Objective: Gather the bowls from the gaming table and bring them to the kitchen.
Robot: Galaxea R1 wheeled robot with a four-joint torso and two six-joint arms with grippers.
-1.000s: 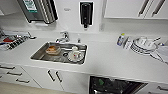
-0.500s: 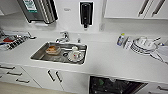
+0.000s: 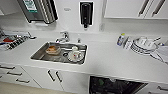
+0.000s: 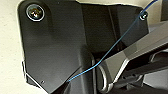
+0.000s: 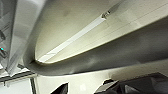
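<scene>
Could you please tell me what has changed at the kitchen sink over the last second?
Nothing has visibly changed. The steel sink holds the same orange bowl and white dishes, the stacked plates sit on the worktop as before, and the camera has not shifted.

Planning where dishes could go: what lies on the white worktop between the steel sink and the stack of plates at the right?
In the head view, the worktop between the steel sink and the stacked plates is mostly bare; a small bottle stands near the plates.

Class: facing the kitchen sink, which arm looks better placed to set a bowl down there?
Hard to say: a pale, curved surface, probably the robot's own housing, looms close to the right wrist camera, and no bowl is seen being carried. The left wrist camera sees the robot's dark plate and a blue cable.
</scene>
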